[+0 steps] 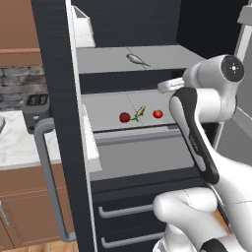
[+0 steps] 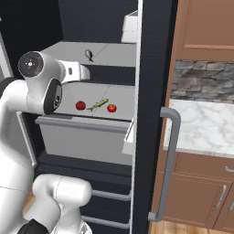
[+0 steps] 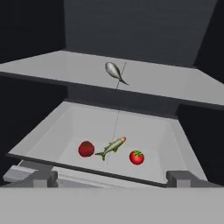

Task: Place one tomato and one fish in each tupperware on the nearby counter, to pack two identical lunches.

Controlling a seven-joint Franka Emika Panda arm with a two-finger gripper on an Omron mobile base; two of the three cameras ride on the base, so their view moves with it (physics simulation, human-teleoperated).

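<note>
Fridge open, end effector released, holding nothing.

Left base view: centre frame, two tomatoes (image 1: 125,117) (image 1: 157,114) flank the green fish (image 1: 139,113) on the lower shelf (image 1: 103,110); grey fish (image 1: 137,60) on the shelf above; counter (image 1: 15,142) at left.
Right base view: same trio mid-frame, counter at right.
Hand view: end effector (image 3: 111,178) at the bottom edge, fingertips wide apart, trio just above, grey fish higher.

White arm bent forward, tool (image 3: 112,178) open — fingers wide apart, empty

Lower fridge shelf (image 3: 52,135) carries two tomatoes (image 3: 86,148), apparently flanking green fish (image 3: 113,147); grey fish (image 3: 113,71) above
</note>
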